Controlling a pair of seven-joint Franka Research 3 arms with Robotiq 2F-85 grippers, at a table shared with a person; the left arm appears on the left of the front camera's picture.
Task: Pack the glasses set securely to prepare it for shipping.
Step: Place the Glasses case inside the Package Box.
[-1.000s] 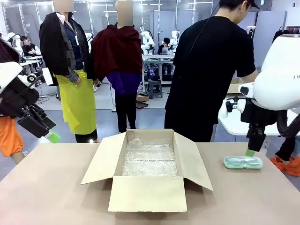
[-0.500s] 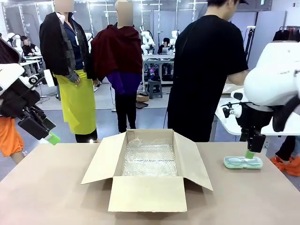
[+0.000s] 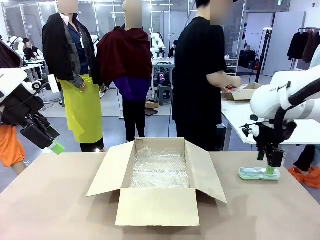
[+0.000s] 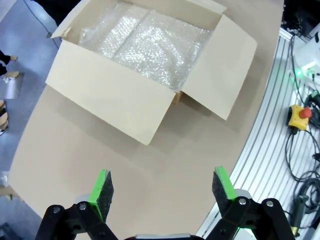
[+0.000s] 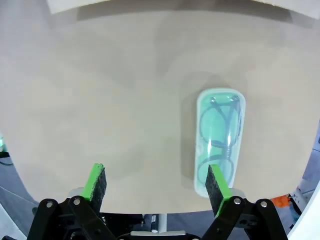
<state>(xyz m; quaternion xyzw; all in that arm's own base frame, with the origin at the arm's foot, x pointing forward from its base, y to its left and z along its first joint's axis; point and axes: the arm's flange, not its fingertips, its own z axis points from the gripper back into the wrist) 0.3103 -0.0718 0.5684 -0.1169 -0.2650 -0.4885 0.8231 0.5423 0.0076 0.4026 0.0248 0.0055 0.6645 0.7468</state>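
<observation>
A mint green glasses case (image 3: 258,173) lies flat on the table at the right, spectacles showing through its lid (image 5: 220,140). My right gripper (image 3: 271,169) hangs just above its right end, open; in the right wrist view one finger (image 5: 217,183) overlaps the case's near end and the case lies off to one side of the gap. My left gripper (image 3: 54,145) is raised over the table's far left edge, open and empty (image 4: 162,185). An open cardboard box (image 3: 159,177) lined with bubble wrap (image 4: 145,42) stands in the middle.
A person in black stands behind the table at the back right, hands over a white side table (image 3: 250,117) with a small box. The box flaps (image 3: 210,172) spread out toward both sides. Bare tabletop (image 3: 55,200) lies left of the box.
The right arm has swung and lowered its gripper toward the mint case's right end. The person has turned toward the side table. The left arm is still.
</observation>
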